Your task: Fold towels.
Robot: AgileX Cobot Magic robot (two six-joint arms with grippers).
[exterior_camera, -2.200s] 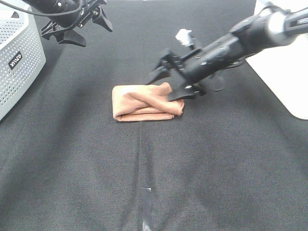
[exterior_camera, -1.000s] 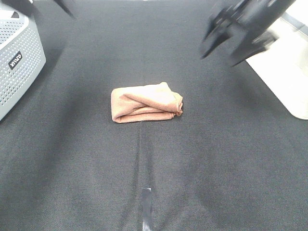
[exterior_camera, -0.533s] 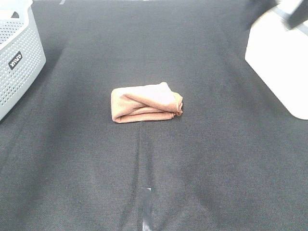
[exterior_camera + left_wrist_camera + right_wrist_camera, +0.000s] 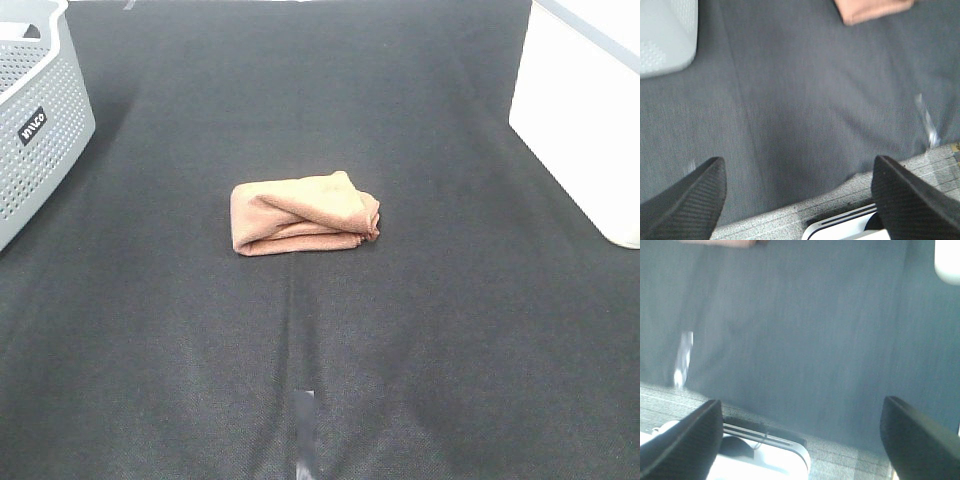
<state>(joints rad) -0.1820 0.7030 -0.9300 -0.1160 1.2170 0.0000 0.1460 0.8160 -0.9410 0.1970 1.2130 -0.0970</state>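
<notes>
One reddish-tan terry towel, folded into a lumpy rectangular bundle, lies on the black fabric-covered table, roughly mid-surface. Neither arm shows in the high view. Left gripper seen only from its wrist cam: both dark ribbed fingers spread wide, nothing btwn them, hanging over bare table near its front edge. Towel corner sits well ahead of those fingers, apart from them, w/ the pale grey perforated plastic basket off to one side. Right gripper likewise: dark fingers wide apart, empty, above bare table by the edge. Towel barely peeks in far beyond the right fingers; white rounded box off to the other side. Short grey tape strip marks the table near the front. Wrist views are blurry.
</notes>
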